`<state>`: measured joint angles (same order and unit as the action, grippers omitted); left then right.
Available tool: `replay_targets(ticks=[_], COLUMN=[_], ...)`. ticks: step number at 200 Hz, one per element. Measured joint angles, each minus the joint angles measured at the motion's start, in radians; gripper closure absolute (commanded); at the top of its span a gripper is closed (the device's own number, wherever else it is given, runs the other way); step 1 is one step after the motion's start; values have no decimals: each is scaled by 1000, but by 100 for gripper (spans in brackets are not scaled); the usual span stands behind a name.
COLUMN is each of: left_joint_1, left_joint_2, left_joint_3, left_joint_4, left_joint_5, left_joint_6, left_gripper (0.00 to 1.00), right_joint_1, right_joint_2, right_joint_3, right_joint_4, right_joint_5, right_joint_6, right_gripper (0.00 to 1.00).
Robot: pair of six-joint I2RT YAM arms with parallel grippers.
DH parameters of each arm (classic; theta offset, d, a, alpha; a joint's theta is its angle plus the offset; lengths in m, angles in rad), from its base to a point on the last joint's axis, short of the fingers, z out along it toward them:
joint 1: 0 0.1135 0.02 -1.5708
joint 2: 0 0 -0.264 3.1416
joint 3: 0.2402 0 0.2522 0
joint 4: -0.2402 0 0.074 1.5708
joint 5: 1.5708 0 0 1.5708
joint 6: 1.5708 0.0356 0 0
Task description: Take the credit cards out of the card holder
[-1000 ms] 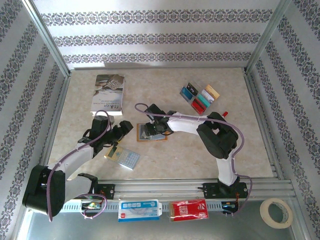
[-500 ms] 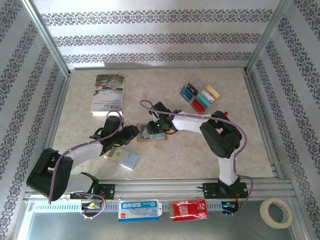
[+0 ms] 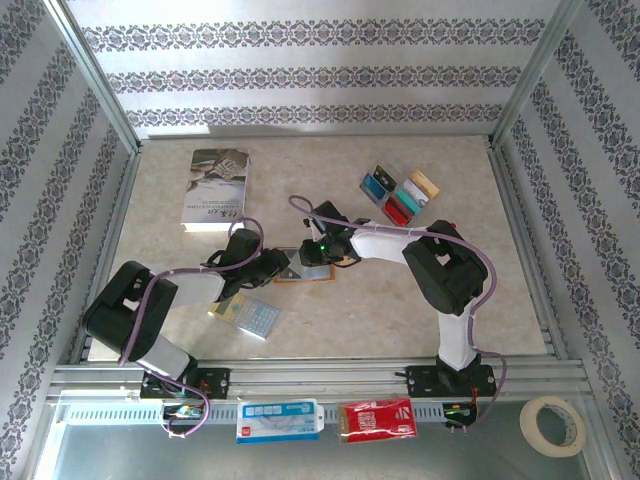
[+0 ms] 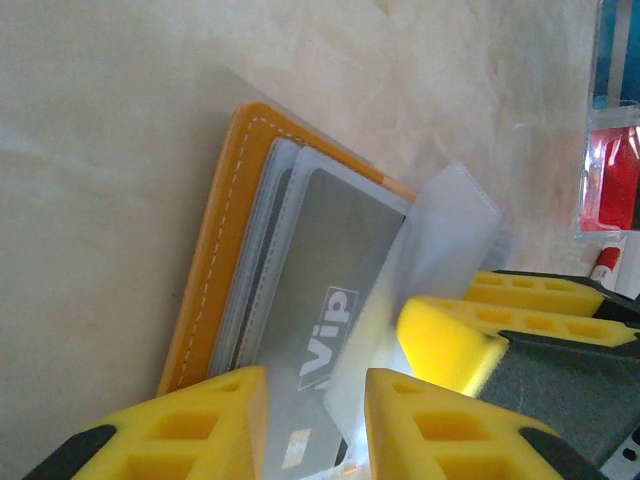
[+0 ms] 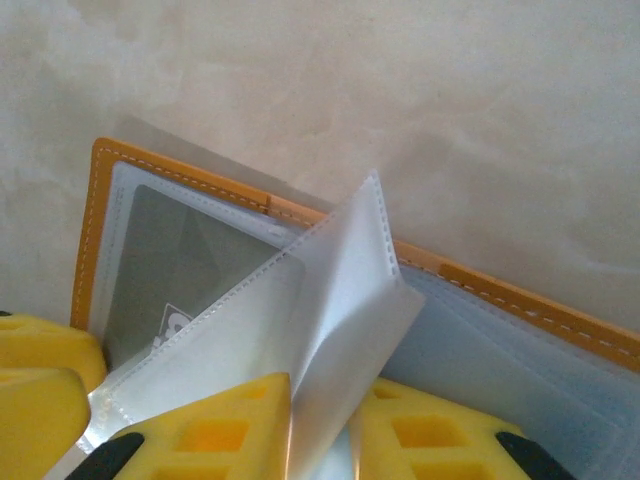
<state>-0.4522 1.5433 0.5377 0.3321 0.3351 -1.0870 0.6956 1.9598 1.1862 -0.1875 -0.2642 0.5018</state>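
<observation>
Reaching in, the left pincer (image 4: 312, 388) has arrived open astride the grey card (image 4: 318, 300) inside the card holder (image 4: 215, 230), lying spread at mid worktop (image 4: 100, 120). The right pincer (image 5: 320, 390) is closing on a clear sleeve (image 5: 335, 270) raised off it. Pulling the card seems next, though contact is unclear.

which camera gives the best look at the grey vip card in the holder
Left wrist: the grey card lies in the card holder, ViP lettering legible. Right wrist shows part of it behind a clear sleeve. From the top it is too small to tell.
</observation>
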Motion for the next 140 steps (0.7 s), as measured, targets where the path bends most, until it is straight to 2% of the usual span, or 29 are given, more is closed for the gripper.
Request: replay_targets(ticks=[52,79,140], left_joint_1=[0,0,-31], left_joint_2=[0,0,-33], left_joint_3=[5,5,63], left_joint_4=[5,3,-95], left_joint_5=[0,0,-13], left_joint_6=[0,1,33], left_gripper=[67,67,67], right_joint_1=[-27,-33,-33], right_joint_2=[-19,-22,-22], right_joint_3=[-36,-45,-53], right_joint_4=[29,32,37], right_joint_5=[-57,-71,-78], right_joint_6=[19,22,23], right_gripper=[75,82,83])
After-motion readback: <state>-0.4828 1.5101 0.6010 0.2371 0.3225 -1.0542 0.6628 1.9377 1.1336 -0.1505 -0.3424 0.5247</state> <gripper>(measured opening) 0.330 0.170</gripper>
